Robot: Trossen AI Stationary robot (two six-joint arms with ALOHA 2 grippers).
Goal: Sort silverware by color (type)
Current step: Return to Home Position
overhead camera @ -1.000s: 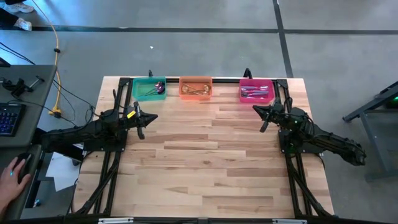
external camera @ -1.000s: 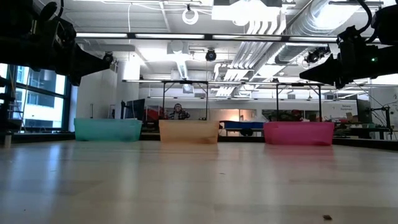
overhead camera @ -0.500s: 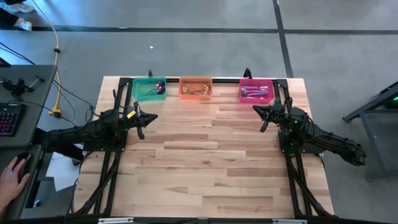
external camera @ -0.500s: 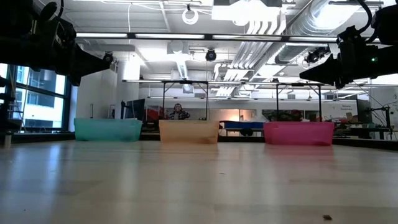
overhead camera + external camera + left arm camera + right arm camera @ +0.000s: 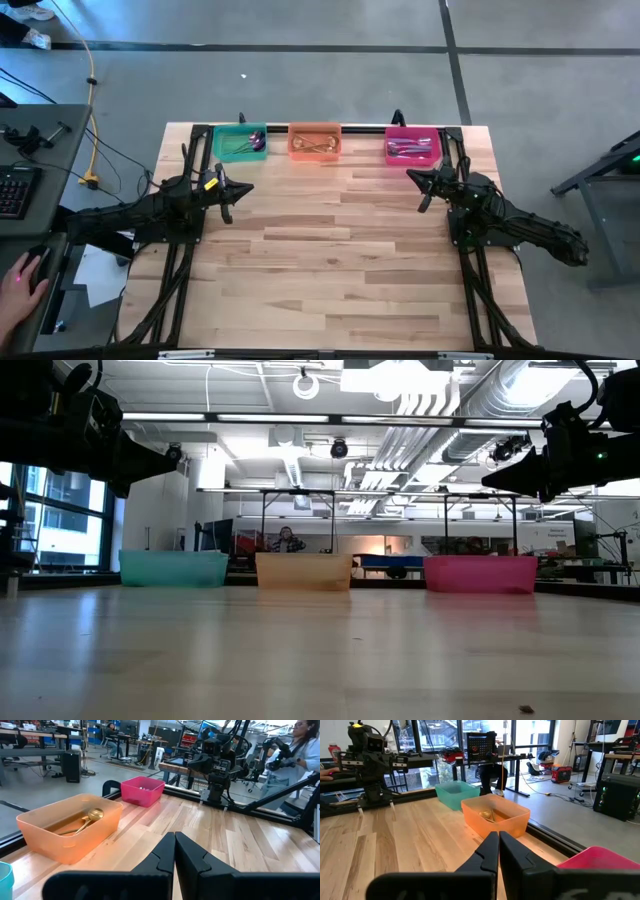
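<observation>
Wooden desk [image 5: 330, 260]: green plastic bin [image 5: 240, 127], orange plastic bin [image 5: 315, 126], pink plastic bin [image 5: 412, 129] along far edge, slim metal silverware [image 5: 410, 149] inside; left claw [image 5: 228, 196], right claw [image 5: 421, 186] both closed, empty.

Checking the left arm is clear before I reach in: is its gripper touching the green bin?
Apart. The high view shows a strip of bare table between the left gripper and the green bin.

Bright, even overhead light throughout. Ceiling lamps [image 5: 390, 378] glare in the low view, where the near worktop [image 5: 300, 670] is blurred; shadows soft.
</observation>
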